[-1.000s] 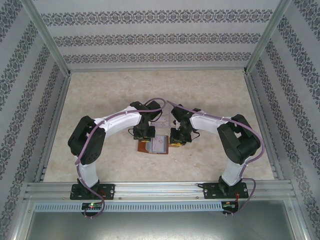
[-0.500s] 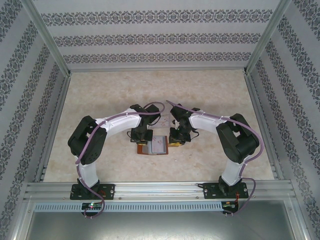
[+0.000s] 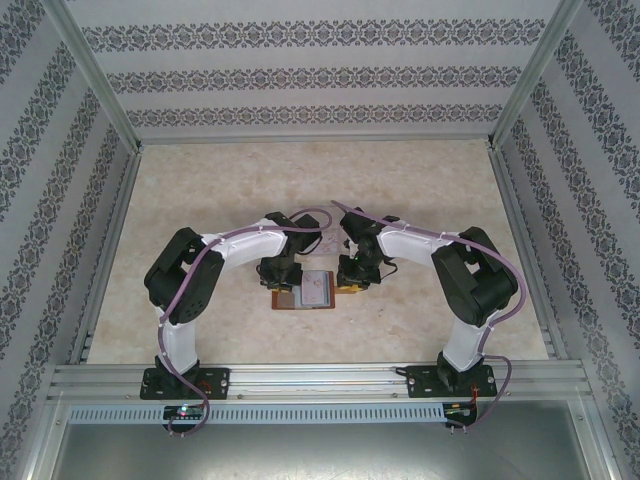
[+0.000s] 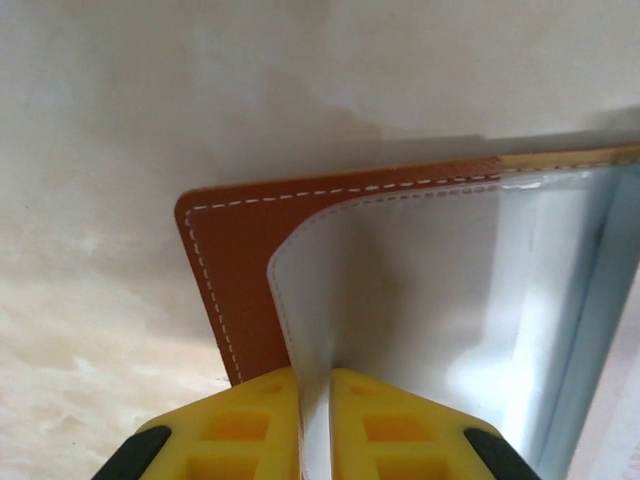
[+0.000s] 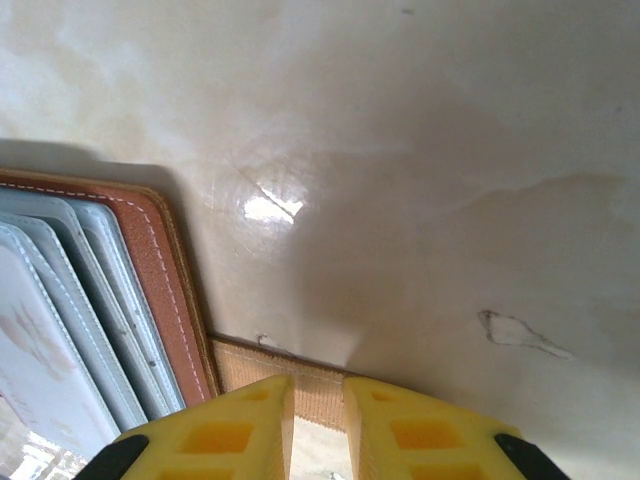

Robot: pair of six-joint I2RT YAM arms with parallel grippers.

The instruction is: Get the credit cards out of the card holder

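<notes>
Damask-striped wallpaper walls [image 3: 320, 75], beige marbled tabletop [image 3: 200, 190], aluminium frame rails [image 3: 320, 378], soft even light.

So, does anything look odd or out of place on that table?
Nothing spilled or broken. The one oddity: the left claw is slightly open over a pale stitched inner flap of the brown card holder; it looks like a pocket, not a loose card.

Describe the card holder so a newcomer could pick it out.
Start at the pale marbled table, near its front centre where the left arm and right arm meet. The card holder lies open there, with grey-blue pockets. Its brown leather with white stitching sets it apart from the black arms.
</notes>
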